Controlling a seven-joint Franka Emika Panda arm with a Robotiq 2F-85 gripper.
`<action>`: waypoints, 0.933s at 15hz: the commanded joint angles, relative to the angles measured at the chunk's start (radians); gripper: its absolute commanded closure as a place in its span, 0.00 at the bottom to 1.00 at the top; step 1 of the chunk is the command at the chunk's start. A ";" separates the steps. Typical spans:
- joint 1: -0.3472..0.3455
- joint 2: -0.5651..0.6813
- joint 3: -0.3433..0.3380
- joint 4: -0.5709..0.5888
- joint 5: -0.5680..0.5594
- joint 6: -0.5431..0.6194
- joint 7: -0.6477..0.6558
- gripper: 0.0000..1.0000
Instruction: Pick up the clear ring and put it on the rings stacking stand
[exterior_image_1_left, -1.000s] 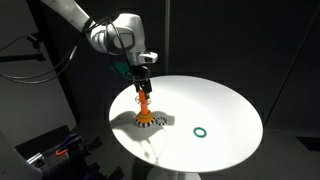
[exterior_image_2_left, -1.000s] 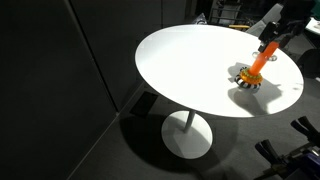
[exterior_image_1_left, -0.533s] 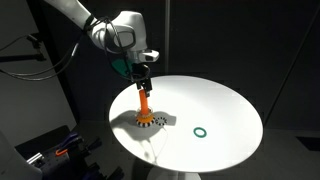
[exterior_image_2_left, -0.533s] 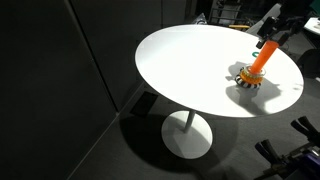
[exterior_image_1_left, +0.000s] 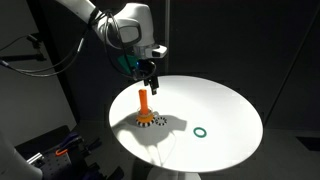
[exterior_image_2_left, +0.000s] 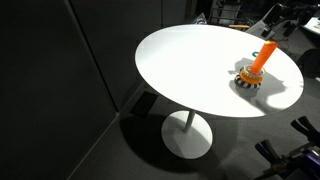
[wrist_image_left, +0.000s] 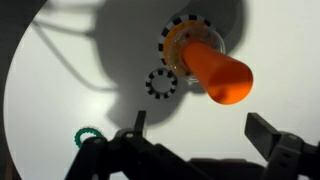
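Note:
The rings stacking stand, an orange peg (exterior_image_1_left: 143, 102) on a round yellow base with black markings (exterior_image_1_left: 146, 120), stands on the white table; it also shows in the other exterior view (exterior_image_2_left: 258, 62) and the wrist view (wrist_image_left: 218, 76). A faint whitish, glassy edge round the foot of the peg (wrist_image_left: 180, 68) looks like the clear ring; I cannot tell for sure. My gripper (exterior_image_1_left: 151, 84) hangs above and slightly beside the peg, open and empty (wrist_image_left: 200, 135). In one exterior view it is near the top right edge (exterior_image_2_left: 284, 22).
A black-and-white dotted ring (wrist_image_left: 161, 84) lies on the table beside the stand's base (exterior_image_1_left: 160, 122). A dark green ring (exterior_image_1_left: 200, 131) lies farther off, also in the wrist view (wrist_image_left: 88, 137). The round table (exterior_image_2_left: 190, 70) stands on one central foot amid dark surroundings.
My gripper was low over the peg's top; it has since risen clear of it and shifted slightly sideways. The stand and the rings on the table have not moved.

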 joint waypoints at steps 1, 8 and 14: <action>-0.018 -0.006 -0.019 0.025 -0.025 -0.023 0.007 0.00; -0.045 0.007 -0.051 0.024 -0.094 -0.018 0.012 0.00; -0.070 0.074 -0.077 0.033 -0.085 -0.008 -0.018 0.00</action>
